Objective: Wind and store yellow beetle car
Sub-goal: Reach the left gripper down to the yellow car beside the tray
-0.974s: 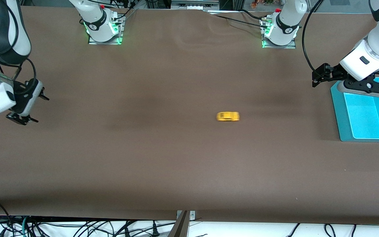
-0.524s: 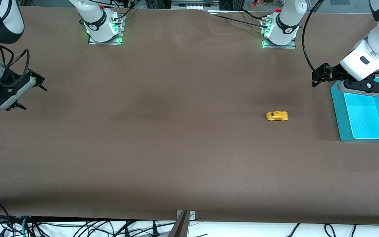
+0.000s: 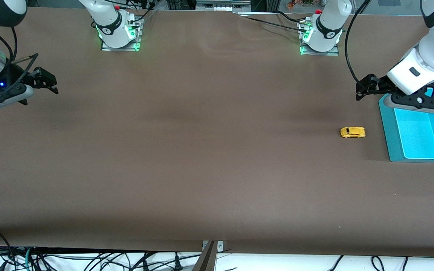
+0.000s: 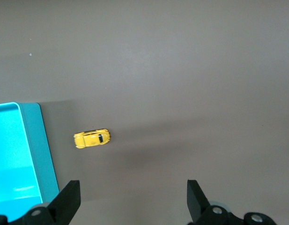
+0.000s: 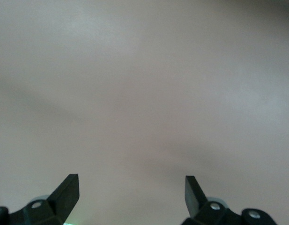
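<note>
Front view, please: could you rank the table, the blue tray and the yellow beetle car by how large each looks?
1. table: fills nearly the whole view.
2. blue tray: cut off at the picture's edge and partly covered by the left gripper, yet plainly second.
3. yellow beetle car: smallest by far.

Pretty clearly a robotics lab: two white arms bolted on metal base plates [image 3: 119, 46] with green lights glowing, a big worktop [image 3: 202, 180] covered in plain brown sheet, and a mess of loose cables [image 3: 89, 259] hanging off its edge.
</note>
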